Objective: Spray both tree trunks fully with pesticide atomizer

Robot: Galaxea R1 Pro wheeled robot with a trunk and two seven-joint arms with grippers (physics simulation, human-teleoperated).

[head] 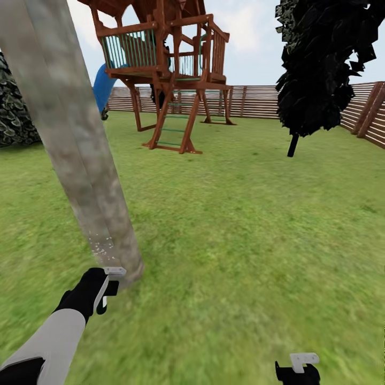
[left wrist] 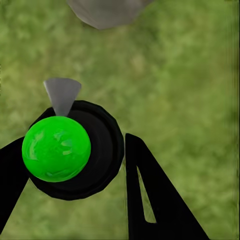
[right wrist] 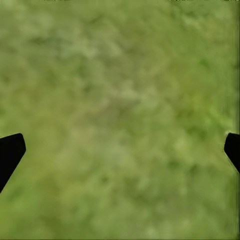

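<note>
The pesticide atomizer (left wrist: 75, 150), green top toward the wrist camera, long axis along the fingers, sits clamped in the left gripper (head: 107, 291) beside the tree trunk (head: 75, 144) base. The right gripper (right wrist: 120, 150) hangs over grass (head: 240, 224), fingers wide apart.

Glossy green cap on the pesticide atomizer (left wrist: 56, 148); rough mottled tree trunk (head: 69, 133).

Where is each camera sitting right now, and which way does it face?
Head view: on the head, facing forward and down over the lawn; tree trunk near left, both arms low, left claw, right claw.
Left wrist view: looks down past the claw holding the pesticide atomizer over grass.
Right wrist view: looks down at grass between open fingertips.
Shared: the trunk base shows in the head and left wrist views.
</note>
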